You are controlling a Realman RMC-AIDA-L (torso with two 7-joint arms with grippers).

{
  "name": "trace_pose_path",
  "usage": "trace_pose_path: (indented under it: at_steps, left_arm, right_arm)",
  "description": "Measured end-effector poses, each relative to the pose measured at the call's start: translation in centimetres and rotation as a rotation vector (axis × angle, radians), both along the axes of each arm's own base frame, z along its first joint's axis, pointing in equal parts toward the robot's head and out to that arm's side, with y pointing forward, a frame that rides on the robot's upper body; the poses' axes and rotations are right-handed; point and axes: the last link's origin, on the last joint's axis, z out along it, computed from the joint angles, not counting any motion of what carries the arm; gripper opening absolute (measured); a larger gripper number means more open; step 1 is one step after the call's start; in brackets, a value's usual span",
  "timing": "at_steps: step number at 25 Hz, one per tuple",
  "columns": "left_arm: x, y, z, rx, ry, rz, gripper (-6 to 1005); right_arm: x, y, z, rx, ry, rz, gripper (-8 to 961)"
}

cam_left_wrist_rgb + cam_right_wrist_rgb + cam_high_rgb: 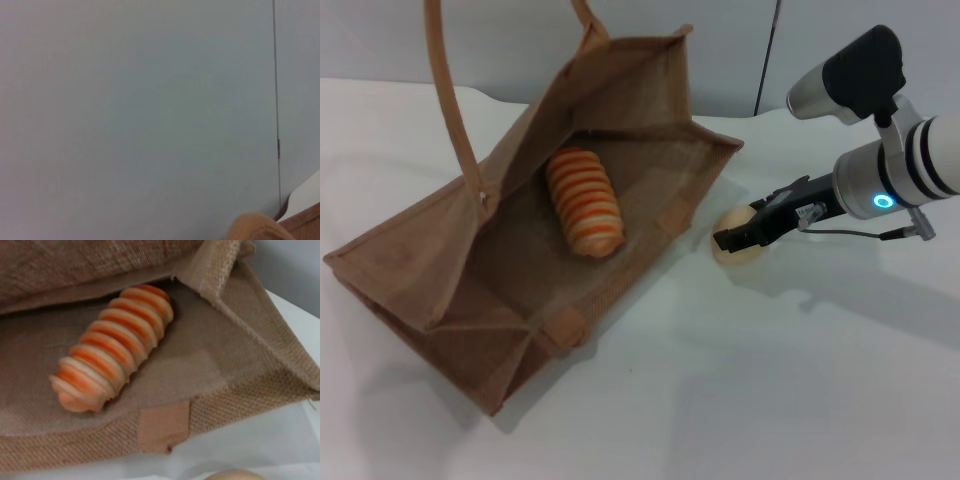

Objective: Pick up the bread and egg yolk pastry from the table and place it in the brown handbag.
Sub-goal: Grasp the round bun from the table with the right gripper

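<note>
The brown handbag [440,260] lies on its side on the white table, its mouth open toward the right. The bread [584,200], striped orange and cream, rests inside it on the lower wall; the right wrist view shows the bread [112,347] inside the handbag [240,395] as well. The egg yolk pastry [740,258], a pale ball, sits on the table just right of the bag's mouth. My right gripper [732,238] is down at the pastry, its black tip crossing in front of the ball. The pastry [235,475] barely peeks in at the wrist picture's edge. My left gripper is out of view.
One long bag handle [445,80] loops up at the back left. The left wrist view shows a grey wall and a bit of tan handle [255,227]. White tabletop [770,400] stretches in front of the bag and to its right.
</note>
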Motion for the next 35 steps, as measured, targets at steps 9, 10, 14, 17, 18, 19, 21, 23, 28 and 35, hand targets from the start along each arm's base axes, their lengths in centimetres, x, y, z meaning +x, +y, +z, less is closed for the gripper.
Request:
trace_pose_path:
  at_steps: [9,10,14,17,18,19,21,23,28,35]
  left_arm:
    - [-0.12,0.05,-0.12,-0.005,-0.001,0.005,120]
    - [-0.13,0.06,-0.13,-0.005,-0.001,0.005,120]
    - [-0.16,0.07,-0.14,-0.006,-0.002,0.006,120]
    - [-0.16,0.07,-0.14,-0.006,-0.002,0.006,121]
    - [-0.16,0.07,-0.14,-0.006,-0.002,0.006,121]
    - [-0.16,0.07,-0.14,-0.006,-0.002,0.006,121]
    - [-0.16,0.07,-0.14,-0.006,-0.002,0.006,121]
    - [-0.16,0.07,-0.14,-0.006,-0.002,0.006,121]
    - [-0.15,0.06,-0.14,-0.006,-0.002,0.007,121]
    - [-0.29,0.04,-0.07,-0.004,-0.001,0.009,121]
  right_arm:
    - [-0.08,-0.01,-0.08,-0.003,0.009,-0.014,741]
    - [-0.09,0.0,-0.07,-0.003,0.009,-0.014,726]
    - [-0.11,0.05,0.0,-0.001,0.012,-0.015,677]
    - [-0.13,0.15,0.12,0.006,0.021,-0.024,649]
    - [-0.12,0.18,0.18,0.009,0.024,-0.03,640]
    - [-0.1,0.19,0.2,0.011,0.027,-0.035,631]
    - [-0.1,0.19,0.21,0.011,0.028,-0.038,613]
    - [-0.11,0.2,0.23,0.012,0.028,-0.039,596]
    - [-0.15,0.22,0.22,0.011,0.026,-0.036,559]
    - [-0.11,0.22,0.27,0.014,0.028,-0.037,530]
